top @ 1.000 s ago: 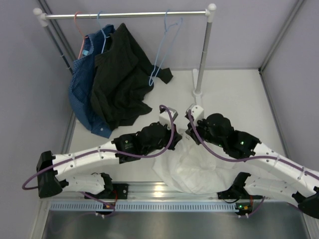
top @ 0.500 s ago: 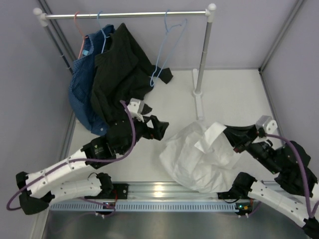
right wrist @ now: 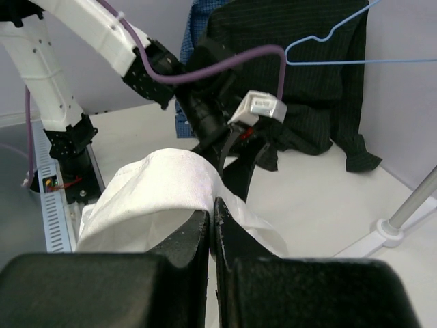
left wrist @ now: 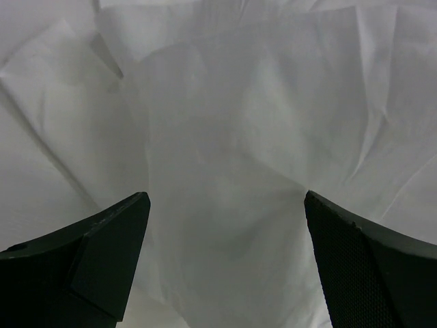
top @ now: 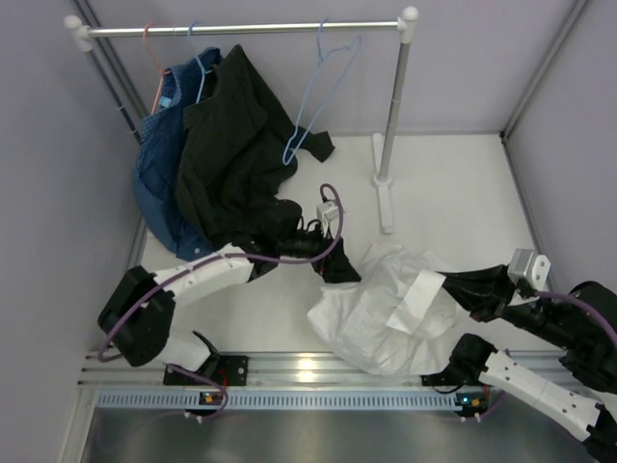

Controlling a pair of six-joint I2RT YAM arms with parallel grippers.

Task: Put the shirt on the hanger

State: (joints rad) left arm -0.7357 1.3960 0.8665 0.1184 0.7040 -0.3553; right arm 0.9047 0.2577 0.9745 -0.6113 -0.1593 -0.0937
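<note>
The white shirt (top: 381, 313) lies crumpled on the table near the front. My right gripper (top: 446, 288) is shut on a fold of its fabric, and in the right wrist view the shirt (right wrist: 153, 188) drapes over the closed right gripper (right wrist: 212, 203). My left gripper (top: 339, 268) stands open at the shirt's upper-left edge. Through the left wrist camera the left gripper (left wrist: 225, 197) hovers wide over wrinkled shirt (left wrist: 225, 123) cloth with nothing pinched. The light-blue hanger (top: 314, 101) hangs bare from the rail, and the hanger (right wrist: 341, 42) also shows in the right wrist view.
A black garment (top: 236, 154) and a blue denim garment (top: 154, 183) hang at the left of the rail (top: 241, 29), spilling onto the table. A pink hanger (top: 151, 58) sits far left. The rack's upright post (top: 395, 106) and foot stand behind the shirt.
The left gripper opened, swung left off the shirt, then came back to its upper-left edge. The right arm pulled back to the right, dragging a fold of the shirt with it.
</note>
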